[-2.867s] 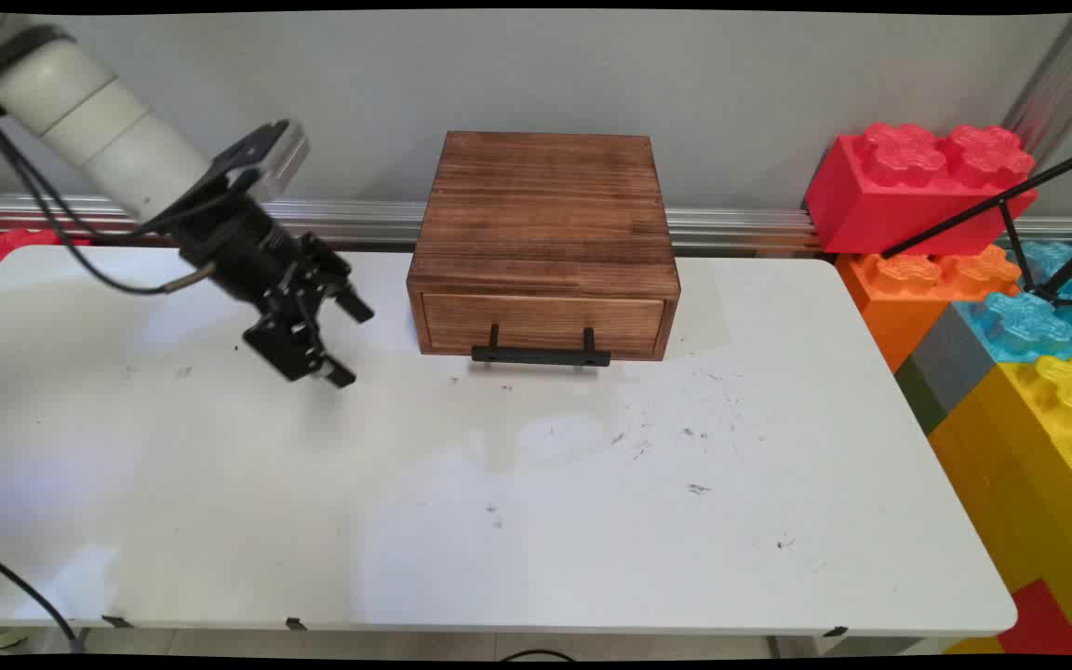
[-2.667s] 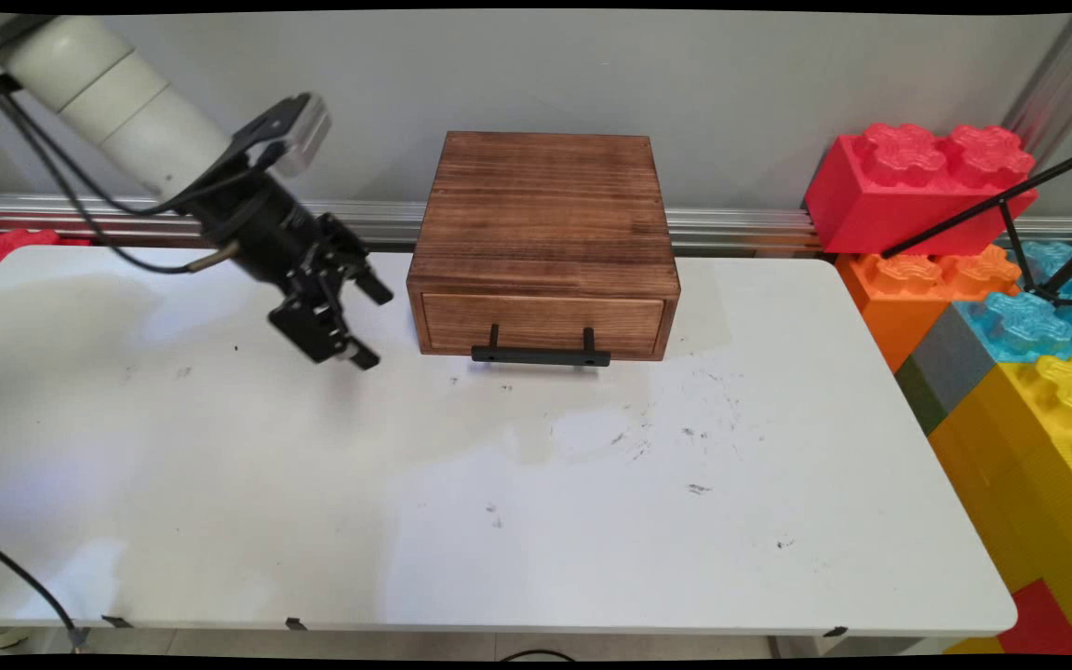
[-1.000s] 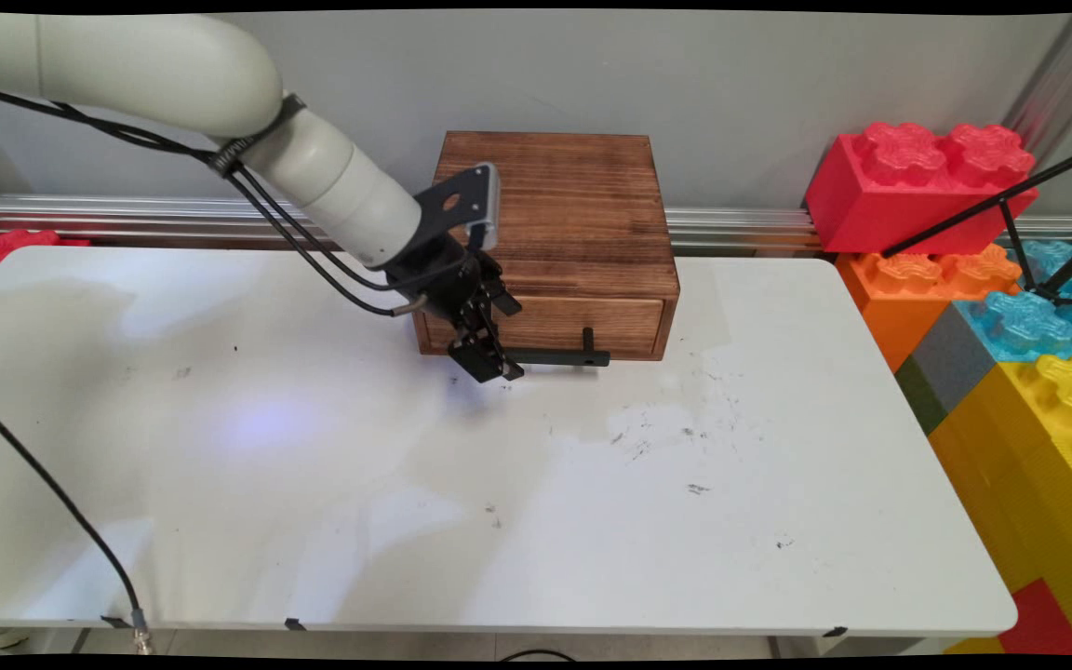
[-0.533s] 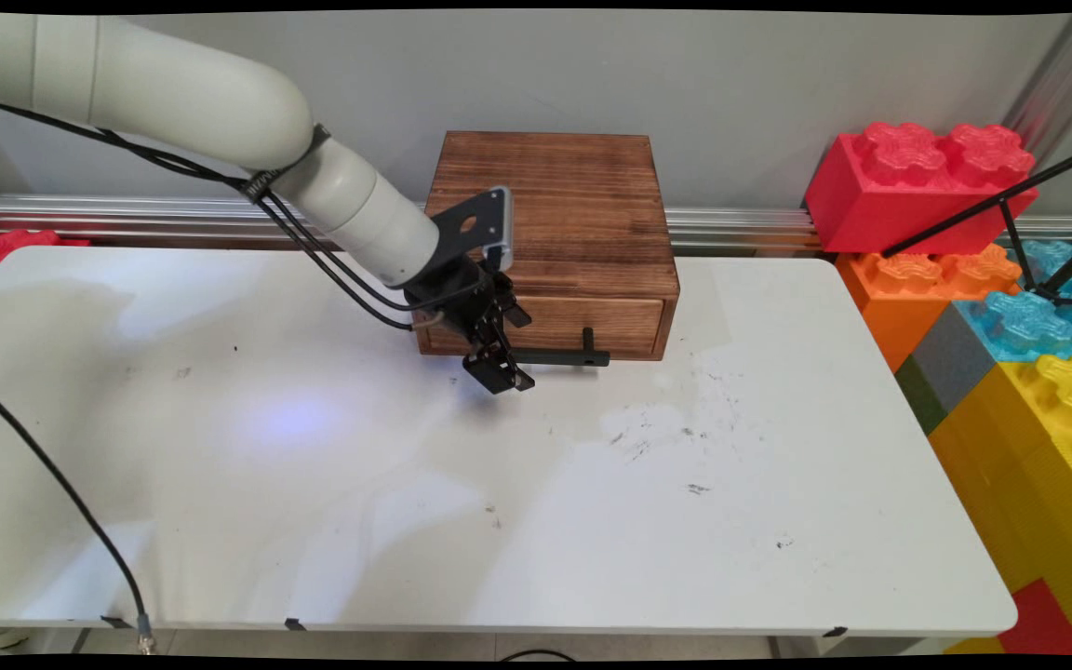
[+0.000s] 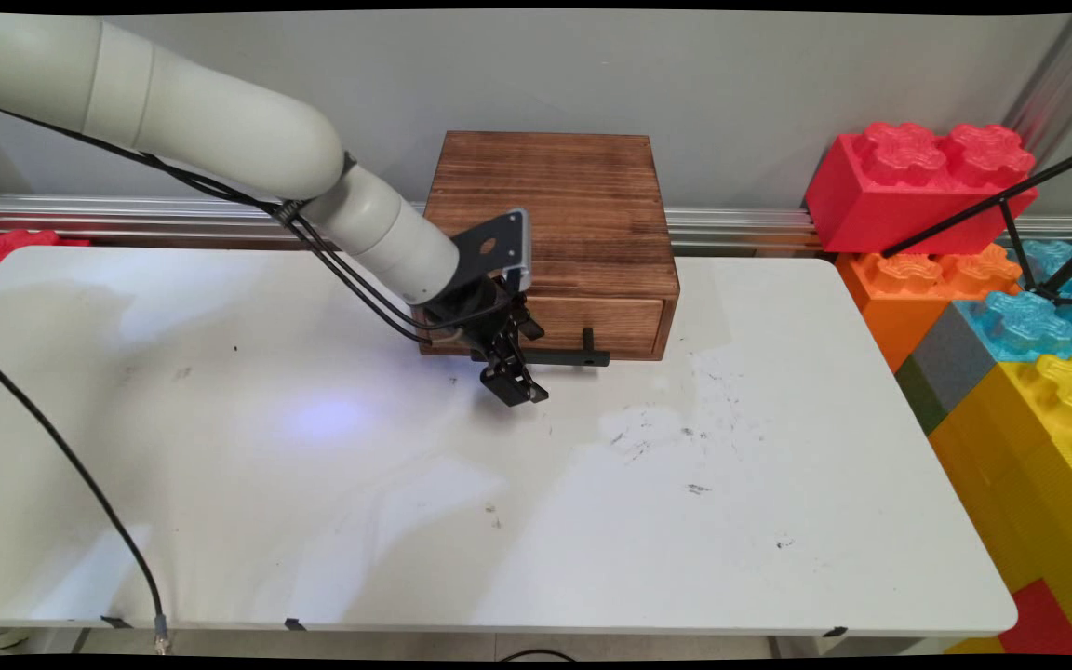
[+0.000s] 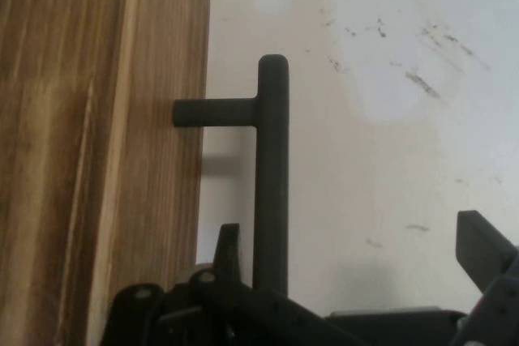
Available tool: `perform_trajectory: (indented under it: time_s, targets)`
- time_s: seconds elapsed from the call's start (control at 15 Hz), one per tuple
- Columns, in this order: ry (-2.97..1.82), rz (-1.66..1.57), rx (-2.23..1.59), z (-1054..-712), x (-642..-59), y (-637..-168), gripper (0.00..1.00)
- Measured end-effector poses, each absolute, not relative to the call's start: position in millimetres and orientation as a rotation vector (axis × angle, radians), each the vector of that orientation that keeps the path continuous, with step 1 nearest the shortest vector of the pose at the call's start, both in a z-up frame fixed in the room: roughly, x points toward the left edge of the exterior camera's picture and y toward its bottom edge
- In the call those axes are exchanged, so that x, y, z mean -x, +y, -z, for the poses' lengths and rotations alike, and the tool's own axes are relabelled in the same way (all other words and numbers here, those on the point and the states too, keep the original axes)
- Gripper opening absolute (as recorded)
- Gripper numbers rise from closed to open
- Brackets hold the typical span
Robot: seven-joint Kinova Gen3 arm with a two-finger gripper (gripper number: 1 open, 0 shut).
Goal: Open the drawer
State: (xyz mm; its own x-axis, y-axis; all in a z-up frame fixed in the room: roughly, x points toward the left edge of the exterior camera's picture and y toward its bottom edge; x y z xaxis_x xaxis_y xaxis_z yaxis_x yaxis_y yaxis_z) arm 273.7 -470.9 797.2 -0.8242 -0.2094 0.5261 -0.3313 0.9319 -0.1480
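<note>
I see my gripper (image 5: pixel 522 368) wide open, its fingers (image 6: pixel 485 242) far apart, one on each side of the black handle (image 6: pixel 272 176). I cannot tell if they touch it. The handle sticks out from the shut drawer (image 5: pixel 624 325) of the wooden box (image 5: pixel 550 200) on the white table (image 5: pixel 685 540).

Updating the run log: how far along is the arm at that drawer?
Done: the gripper is at the wooden box's drawer handle. In hand: its open fingers straddle the handle's bar, not clamped on it. Left: the drawer sits shut, its front flush with the box.
</note>
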Motion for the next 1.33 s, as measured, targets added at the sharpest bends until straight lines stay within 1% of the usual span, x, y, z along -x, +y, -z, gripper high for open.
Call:
perform_trajectory:
  time_s: [0.8,1.33]
  targets:
    - [-2.583,-0.334,-0.384,-770.8,-267.9,-478.6,1.00]
    - [-2.583,-0.316,-0.386,-763.6,-267.7,-476.3,1.00]
